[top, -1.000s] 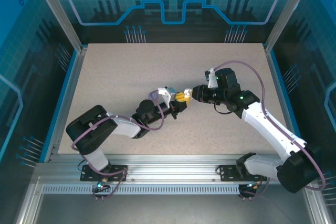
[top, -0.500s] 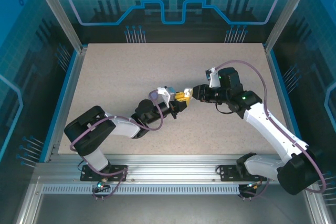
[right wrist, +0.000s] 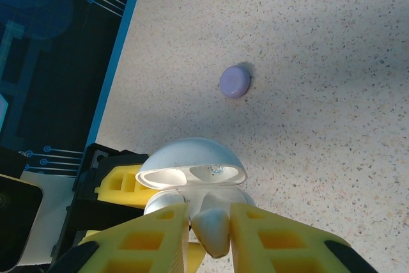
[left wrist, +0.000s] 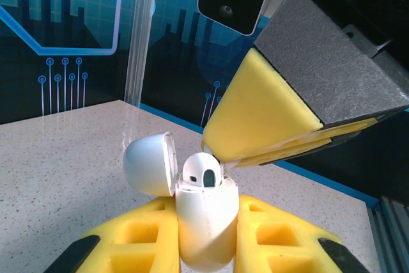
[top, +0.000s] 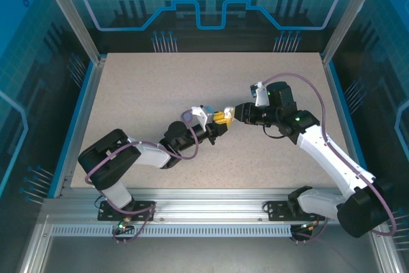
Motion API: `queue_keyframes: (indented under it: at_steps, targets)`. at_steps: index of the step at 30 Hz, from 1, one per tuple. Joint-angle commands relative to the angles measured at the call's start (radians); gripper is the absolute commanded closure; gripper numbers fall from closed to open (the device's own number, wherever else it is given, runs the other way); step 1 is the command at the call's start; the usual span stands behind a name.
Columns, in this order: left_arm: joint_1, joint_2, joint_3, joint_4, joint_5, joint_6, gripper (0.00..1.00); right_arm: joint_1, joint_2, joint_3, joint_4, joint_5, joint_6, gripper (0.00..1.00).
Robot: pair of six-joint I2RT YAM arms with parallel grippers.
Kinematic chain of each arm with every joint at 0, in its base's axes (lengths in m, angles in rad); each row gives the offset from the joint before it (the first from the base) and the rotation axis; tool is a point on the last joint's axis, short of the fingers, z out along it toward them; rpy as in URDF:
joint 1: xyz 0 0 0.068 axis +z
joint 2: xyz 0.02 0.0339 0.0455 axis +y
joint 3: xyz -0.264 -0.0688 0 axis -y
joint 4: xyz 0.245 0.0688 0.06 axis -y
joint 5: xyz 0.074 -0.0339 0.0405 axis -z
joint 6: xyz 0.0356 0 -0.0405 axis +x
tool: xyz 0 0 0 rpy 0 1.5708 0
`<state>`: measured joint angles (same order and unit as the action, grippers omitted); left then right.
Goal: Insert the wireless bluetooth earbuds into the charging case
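1. Your right arm (top: 319, 145) has swung its wrist slightly to the right since a second ago. Both pincer tips have stayed together over the middle of the table (top: 140, 94).
2. One white earbud (left wrist: 203, 174) sits in the mouth of the charging case (left wrist: 203, 228), with its rounded head standing proud of the rim. Its dark-spotted face is turned toward the left wrist camera, and its long axis runs down into the case, in line with the case's own.
3. You have the case upright in the left wrist view, mouth up and long axis vertical. The lid (left wrist: 148, 164) is hinged open and thrown back to the left.
4. Your left pincer (left wrist: 204, 222) is clamped on the case body, one yellow finger on each side.
5. Your right pincer (right wrist: 209, 214) comes from the upper right in the left wrist view, with a finger narrowly flanking a second white earbud on each side. You cannot tell whether they press it.
6. A small pale purple round piece (right wrist: 234, 81) lies on the table, well apart from the case. You cannot tell whether it is a bud or a case.
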<state>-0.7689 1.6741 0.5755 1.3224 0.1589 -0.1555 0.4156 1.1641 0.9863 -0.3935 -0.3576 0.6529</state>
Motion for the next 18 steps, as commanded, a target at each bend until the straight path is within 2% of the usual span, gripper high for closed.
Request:
queue_keyframes:
  at_steps: [1, 18]
  targets:
    - [-0.004, -0.039, 0.034, 0.077, 0.039, 0.016, 0.8, -0.011, -0.003, -0.001, -0.007, -0.035, -0.015, 0.75]
    - [-0.004, -0.058, 0.021, 0.077, 0.037, 0.017, 0.8, -0.028, -0.028, -0.002, -0.008, -0.04, -0.012, 0.68]
